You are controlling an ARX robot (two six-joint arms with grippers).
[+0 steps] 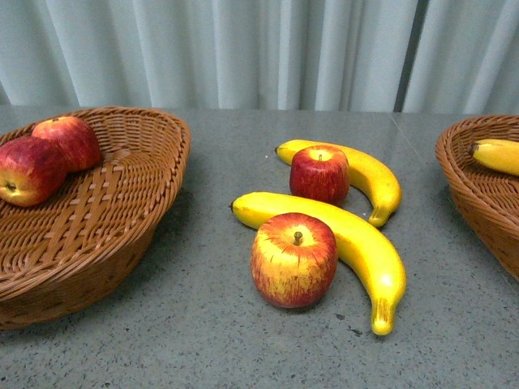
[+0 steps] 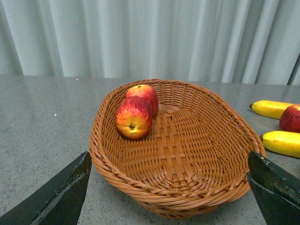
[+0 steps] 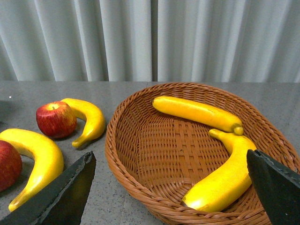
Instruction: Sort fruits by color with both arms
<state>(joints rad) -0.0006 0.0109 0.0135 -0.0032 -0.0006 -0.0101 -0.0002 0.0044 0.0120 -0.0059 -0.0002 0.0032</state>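
On the grey table two red apples, a near one (image 1: 293,259) and a far one (image 1: 319,173), lie against two yellow bananas, a near one (image 1: 345,243) and a far one (image 1: 361,173). The left wicker basket (image 1: 122,243) holds two apples (image 1: 31,169) (image 1: 73,140). The right basket (image 1: 478,190) holds a banana (image 1: 496,155); the right wrist view shows two bananas in it (image 3: 196,112) (image 3: 225,178). My left gripper (image 2: 168,197) is open short of the left basket, pointing towards it. My right gripper (image 3: 171,197) is open short of the right basket, pointing towards it. Neither arm shows in the front view.
Grey-white curtains (image 1: 259,49) hang behind the table. The loose fruit lies between the two baskets, with bare table (image 1: 203,340) in front of it.
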